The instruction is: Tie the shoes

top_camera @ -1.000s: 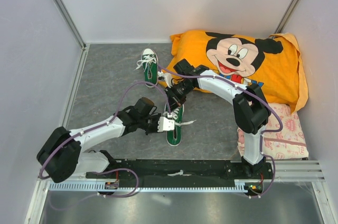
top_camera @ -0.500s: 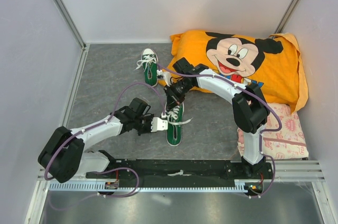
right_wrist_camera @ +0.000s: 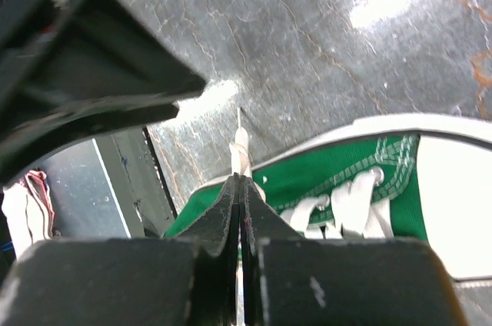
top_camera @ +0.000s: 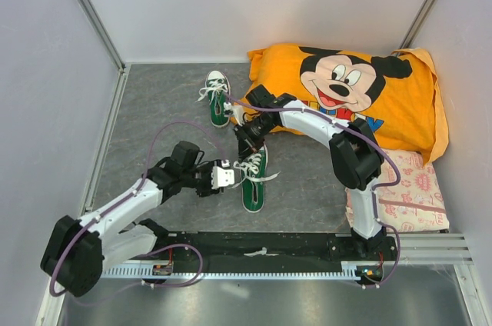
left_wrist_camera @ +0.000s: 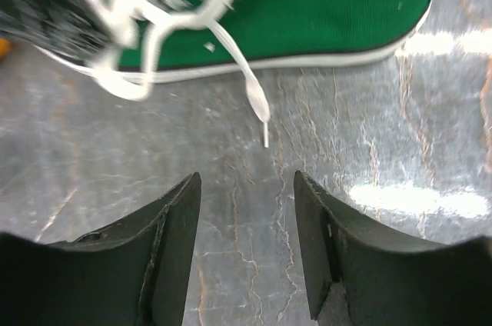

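Soft, even overhead light fills the top view, and only faint shadows lie on the table [top_camera: 146, 118]. In the left wrist view, white glare streaks the table right of the left gripper [left_wrist_camera: 246, 187]. Its dark fingers [left_wrist_camera: 173, 249] are underexposed, and the laces [left_wrist_camera: 115, 11] ahead-left smear with blur. The right gripper [right_wrist_camera: 240, 187] is a soft-focus black mass. The lace [right_wrist_camera: 241, 149] pinched at its tip is sharp, with glare patches beyond.

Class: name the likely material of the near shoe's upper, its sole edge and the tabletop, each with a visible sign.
Upper: woven green canvas, matte; ribbed weave shows. Sole edge: probably white rubber, smooth. Tabletop: grey, veined, glossy with glare; stone-look, perhaps laminate.
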### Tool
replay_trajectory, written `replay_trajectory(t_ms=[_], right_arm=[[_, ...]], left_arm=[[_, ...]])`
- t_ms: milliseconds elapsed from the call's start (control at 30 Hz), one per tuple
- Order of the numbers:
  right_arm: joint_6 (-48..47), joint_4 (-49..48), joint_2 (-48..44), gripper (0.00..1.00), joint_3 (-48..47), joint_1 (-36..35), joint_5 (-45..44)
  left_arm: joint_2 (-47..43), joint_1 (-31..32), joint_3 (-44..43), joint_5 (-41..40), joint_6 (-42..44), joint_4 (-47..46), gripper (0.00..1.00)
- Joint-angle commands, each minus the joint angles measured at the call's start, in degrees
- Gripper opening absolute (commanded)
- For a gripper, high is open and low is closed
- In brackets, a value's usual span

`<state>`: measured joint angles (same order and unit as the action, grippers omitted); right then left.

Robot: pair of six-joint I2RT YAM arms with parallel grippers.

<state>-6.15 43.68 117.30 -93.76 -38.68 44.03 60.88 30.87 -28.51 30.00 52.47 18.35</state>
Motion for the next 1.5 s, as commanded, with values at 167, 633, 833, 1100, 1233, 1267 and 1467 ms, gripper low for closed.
replay_trajectory(t_ms=[167,633,833,1100,1233,1267,1467], right_arm=[[1.1,-1.3,2.6,0.39,-5.7,-2.6,-0.3],[-12.8,0.1,-18.2,0.67,9.3,4.7,-3.6],[-27.7,-7.7,-28.9,0.55,28.2,4.9,-7.0],[-26.6,-19.8,-31.3,0.42,36.8,1.0,-9.5],[-26.0,-21.4,-29.8,0.43,35.8,-0.9,-9.9],[-25.9,-21.6,-29.6,0.43,35.6,-1.5,-9.8],[-25.0,-22.3,-28.1,0.44,34.5,-4.1,-9.8]], left_arm=[[-8.9,-0.9,2.2,2.7,-12.9,-2.5,0.61],[-19.7,-1.8,4.8,3.0,-33.6,-13.9,0.63],[-17.5,-1.9,3.6,4.7,-39.4,-18.1,0.63],[-14.7,-3.0,1.8,5.1,-43.5,-18.0,0.61],[-13.1,-4.2,1.8,5.0,-48.1,-18.1,0.60],[-12.9,-4.5,1.9,5.0,-48.7,-19.7,0.59],[-10.8,-5.9,1.2,5.1,-49.5,-20.5,0.59]])
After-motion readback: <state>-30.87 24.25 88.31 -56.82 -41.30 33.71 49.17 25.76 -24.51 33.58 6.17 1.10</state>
